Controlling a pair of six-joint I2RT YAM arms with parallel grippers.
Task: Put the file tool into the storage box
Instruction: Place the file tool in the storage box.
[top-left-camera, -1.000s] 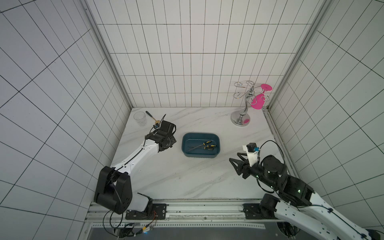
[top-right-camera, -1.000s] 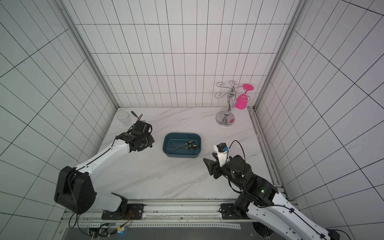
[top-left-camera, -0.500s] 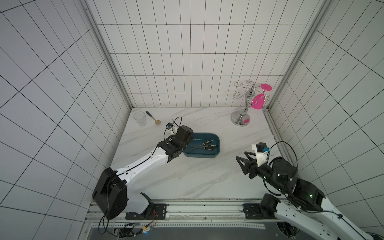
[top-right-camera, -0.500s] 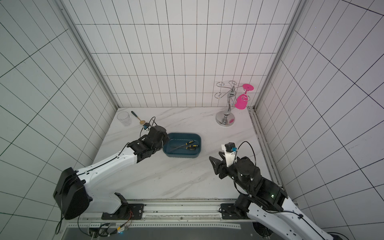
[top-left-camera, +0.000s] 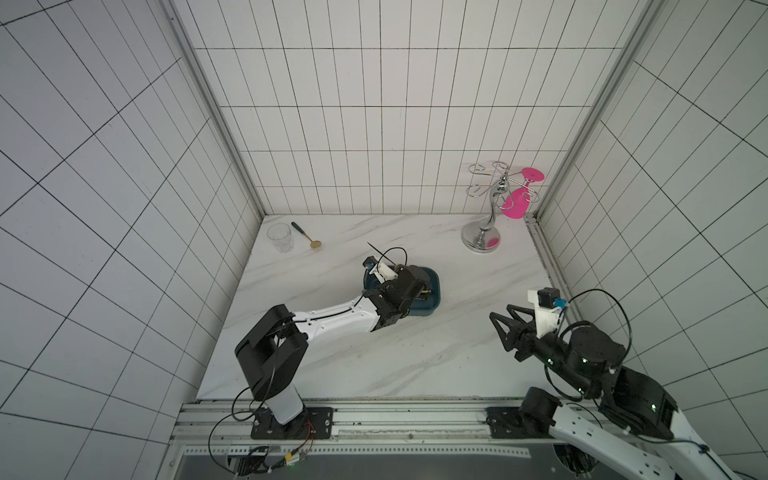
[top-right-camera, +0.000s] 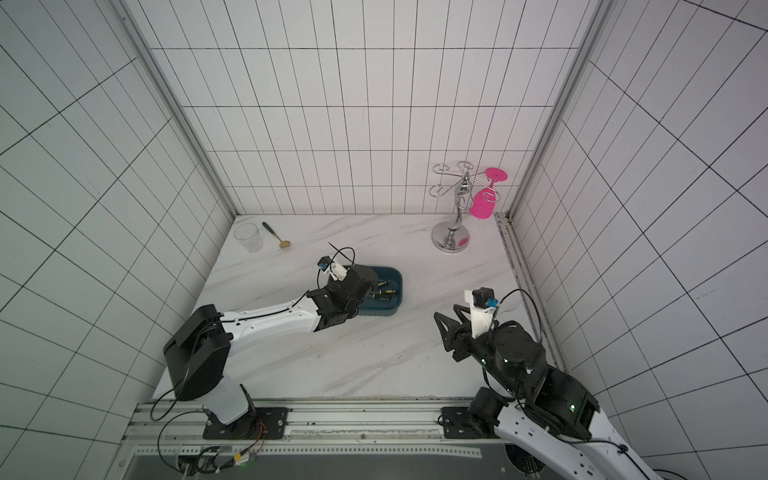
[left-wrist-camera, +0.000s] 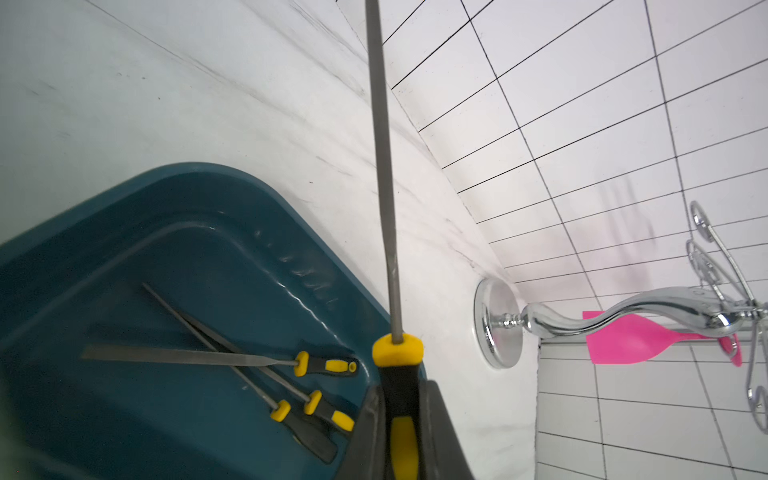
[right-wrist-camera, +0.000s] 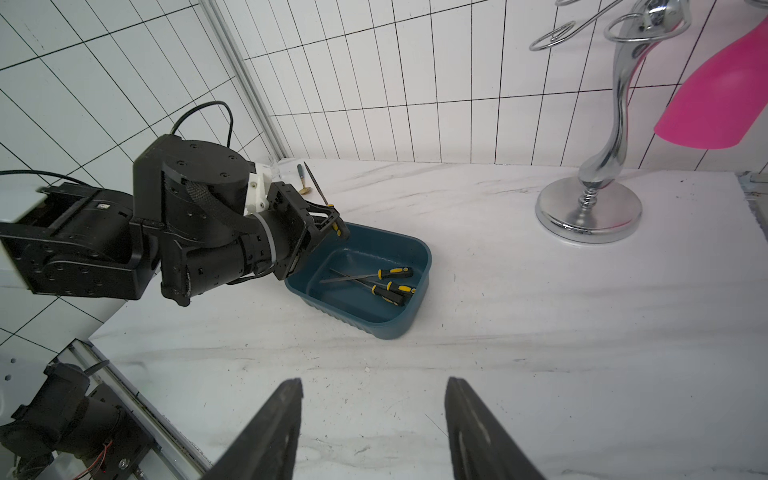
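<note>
**File held over the box**

My left gripper (left-wrist-camera: 400, 399) pinches the file (left-wrist-camera: 384, 166) by its yellow-black handle, above the rim of the teal storage box (right-wrist-camera: 417, 245). Three files (right-wrist-camera: 365, 278) lie inside. My right gripper (right-wrist-camera: 374, 384) stands spread, well apart.

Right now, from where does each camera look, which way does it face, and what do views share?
Both top views: high over the front rail, looking down on the table; left arm and right arm show.
Left wrist: on the left arm, facing the tiled walls along the held file tool; storage box and chrome rack in sight; left gripper shows, shut on it.
Right wrist: low, facing box and left arm; open right gripper shows.
Shared: every view shows box and rack.
</note>
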